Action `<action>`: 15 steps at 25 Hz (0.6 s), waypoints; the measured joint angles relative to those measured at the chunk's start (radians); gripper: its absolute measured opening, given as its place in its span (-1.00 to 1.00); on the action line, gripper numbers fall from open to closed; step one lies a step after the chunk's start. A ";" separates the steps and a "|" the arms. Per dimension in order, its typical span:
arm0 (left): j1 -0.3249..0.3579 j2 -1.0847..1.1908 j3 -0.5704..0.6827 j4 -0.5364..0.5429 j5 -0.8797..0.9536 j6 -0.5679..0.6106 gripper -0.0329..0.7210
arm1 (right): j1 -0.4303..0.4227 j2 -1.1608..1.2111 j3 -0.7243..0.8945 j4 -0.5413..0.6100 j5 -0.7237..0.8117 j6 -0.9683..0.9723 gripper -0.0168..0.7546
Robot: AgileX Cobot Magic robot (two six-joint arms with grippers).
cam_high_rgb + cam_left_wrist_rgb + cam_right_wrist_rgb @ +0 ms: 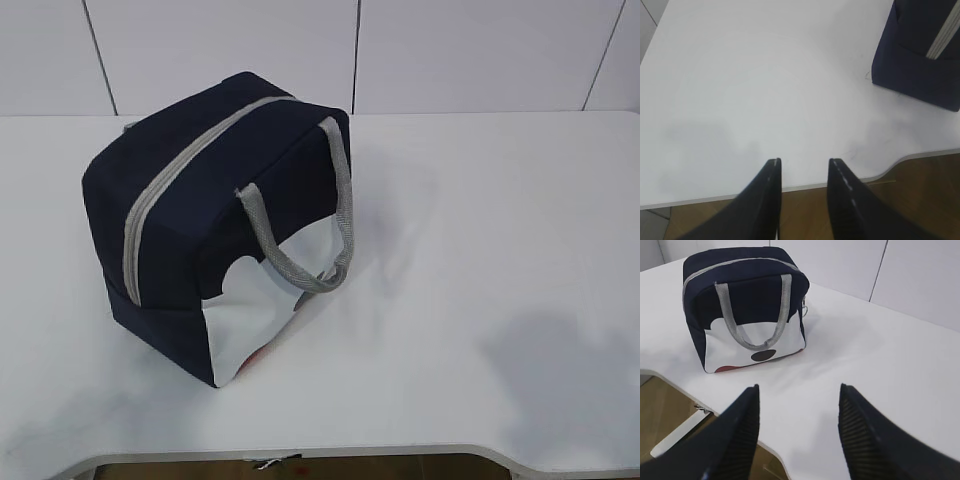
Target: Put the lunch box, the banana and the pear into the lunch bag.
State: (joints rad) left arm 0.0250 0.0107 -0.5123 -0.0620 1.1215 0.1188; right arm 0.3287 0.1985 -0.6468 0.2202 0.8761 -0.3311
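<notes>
A: How far has the packing been carried?

B: It looks finished. The lunch bag [215, 215] is seen zipped shut on the worktop [480, 250]; no lunch box, banana or pear is left in view, so they are presumably inside.

A: And the pincers?

B: The left pincer [804, 165] and right pincer [799, 390] are held spread, nothing gripped, well apart from the bag.

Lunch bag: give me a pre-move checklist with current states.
1. Lunch bag upright on the table: ok.
2. Zipper closed along the top: ok.
3. Left gripper open and empty: ok.
4. Right gripper open and empty: ok.
5. Both grippers clear of the bag: ok.
6. Lunch box, banana and pear inside the bag: cannot tell, none visible.
</notes>
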 joint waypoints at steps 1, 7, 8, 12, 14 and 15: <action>0.000 0.000 0.000 0.000 0.000 0.000 -0.28 | 0.000 -0.025 0.002 -0.018 0.025 0.016 0.14; 0.000 0.000 0.000 0.000 0.000 0.000 -0.28 | 0.000 -0.170 0.009 -0.142 0.208 0.119 0.14; 0.000 0.000 0.000 0.000 0.000 0.000 -0.28 | 0.000 -0.189 0.018 -0.154 0.221 0.127 0.14; 0.000 0.000 0.000 0.000 0.000 0.000 -0.28 | 0.000 -0.217 0.068 -0.158 0.270 0.136 0.14; 0.000 0.000 0.000 0.000 0.000 0.000 -0.28 | 0.000 -0.217 0.083 -0.154 0.304 0.138 0.14; 0.000 0.000 0.000 0.000 0.000 0.000 -0.28 | 0.000 -0.217 0.091 -0.154 0.309 0.138 0.14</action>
State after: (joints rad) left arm 0.0250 0.0107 -0.5123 -0.0620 1.1215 0.1188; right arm 0.3287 -0.0180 -0.5554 0.0659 1.1850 -0.1927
